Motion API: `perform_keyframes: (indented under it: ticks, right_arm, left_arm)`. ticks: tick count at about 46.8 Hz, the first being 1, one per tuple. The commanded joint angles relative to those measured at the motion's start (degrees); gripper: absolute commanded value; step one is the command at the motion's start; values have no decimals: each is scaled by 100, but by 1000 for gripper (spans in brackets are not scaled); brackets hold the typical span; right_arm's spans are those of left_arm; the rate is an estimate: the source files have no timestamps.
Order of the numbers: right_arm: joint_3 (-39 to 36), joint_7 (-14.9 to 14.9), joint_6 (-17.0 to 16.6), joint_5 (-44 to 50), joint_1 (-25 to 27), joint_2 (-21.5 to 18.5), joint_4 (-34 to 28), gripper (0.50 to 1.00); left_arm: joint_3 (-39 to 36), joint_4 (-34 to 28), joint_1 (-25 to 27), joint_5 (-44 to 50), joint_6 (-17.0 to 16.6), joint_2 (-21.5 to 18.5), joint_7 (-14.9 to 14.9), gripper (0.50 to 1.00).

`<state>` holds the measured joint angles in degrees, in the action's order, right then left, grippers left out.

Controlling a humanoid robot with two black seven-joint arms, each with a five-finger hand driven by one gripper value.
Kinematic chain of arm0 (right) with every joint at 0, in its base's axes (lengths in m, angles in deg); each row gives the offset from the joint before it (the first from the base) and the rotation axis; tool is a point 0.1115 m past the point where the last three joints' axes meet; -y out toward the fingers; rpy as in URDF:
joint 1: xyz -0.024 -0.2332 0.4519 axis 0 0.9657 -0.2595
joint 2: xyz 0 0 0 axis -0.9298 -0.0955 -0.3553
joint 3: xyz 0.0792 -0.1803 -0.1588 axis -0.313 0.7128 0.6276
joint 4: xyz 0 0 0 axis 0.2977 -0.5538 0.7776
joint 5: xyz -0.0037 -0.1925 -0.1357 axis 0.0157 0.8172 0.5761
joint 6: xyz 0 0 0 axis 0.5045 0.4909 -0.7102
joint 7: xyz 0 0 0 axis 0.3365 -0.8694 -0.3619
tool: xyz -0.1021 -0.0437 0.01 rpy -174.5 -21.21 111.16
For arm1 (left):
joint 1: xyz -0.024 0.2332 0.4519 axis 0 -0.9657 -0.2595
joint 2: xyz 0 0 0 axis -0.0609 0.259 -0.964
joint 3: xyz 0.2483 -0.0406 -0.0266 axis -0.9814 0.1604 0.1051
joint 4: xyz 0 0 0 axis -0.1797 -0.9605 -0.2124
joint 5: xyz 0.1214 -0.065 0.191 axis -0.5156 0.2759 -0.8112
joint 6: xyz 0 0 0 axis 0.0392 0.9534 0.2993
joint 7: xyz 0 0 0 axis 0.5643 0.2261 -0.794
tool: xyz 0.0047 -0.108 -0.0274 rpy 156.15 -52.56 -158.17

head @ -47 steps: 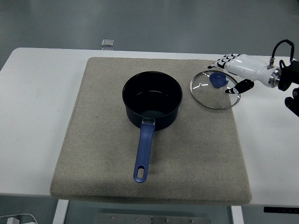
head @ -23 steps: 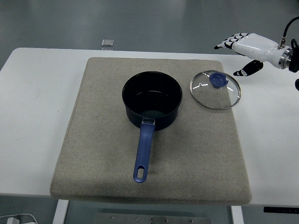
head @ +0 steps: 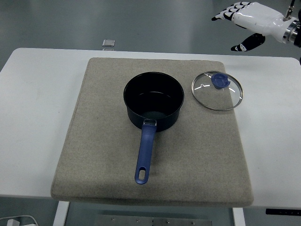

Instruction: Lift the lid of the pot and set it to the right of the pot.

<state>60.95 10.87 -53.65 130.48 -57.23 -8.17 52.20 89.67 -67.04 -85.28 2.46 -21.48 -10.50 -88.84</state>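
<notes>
A dark blue pot (head: 154, 100) with a long blue handle (head: 144, 155) stands uncovered in the middle of the grey mat (head: 94, 141). Its glass lid (head: 217, 90) with a blue knob (head: 218, 80) lies flat on the mat, just right of the pot. My right hand (head: 236, 29), white with black fingertips, hovers high above the table's far right edge, well up and back from the lid. Its fingers are spread and hold nothing. The left arm does not show.
A small grey square object (head: 108, 43) lies beyond the table's far edge. The white table (head: 33, 103) shows bare on both sides of the mat.
My right hand has let go of the lid and risen up and back toward the top right corner. The lid stays on the mat beside the pot.
</notes>
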Motion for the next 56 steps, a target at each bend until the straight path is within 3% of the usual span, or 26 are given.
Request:
perform_keyframes:
  ticks: [1, 28, 36, 56]
  right_arm:
    - [-62, 0, 3, -514, -37, -51, 32, 915]
    - [-158, 0, -120, -4267, 68, -367, 32, 913]
    - [-158, 19, -655, -5418, 68, -402, -3, 913]
    - [-158, 1091, -1095, -7968, 296, -411, -144, 915]
  left_arm:
    - [1, 0, 0, 0, 0, 0, 0, 1000]
    - [-7, 0, 0, 0, 0, 0, 0, 1000]
    - [1, 0, 0, 0, 0, 0, 0, 1000]
    - [-7, 0, 0, 0, 0, 0, 0, 1000]
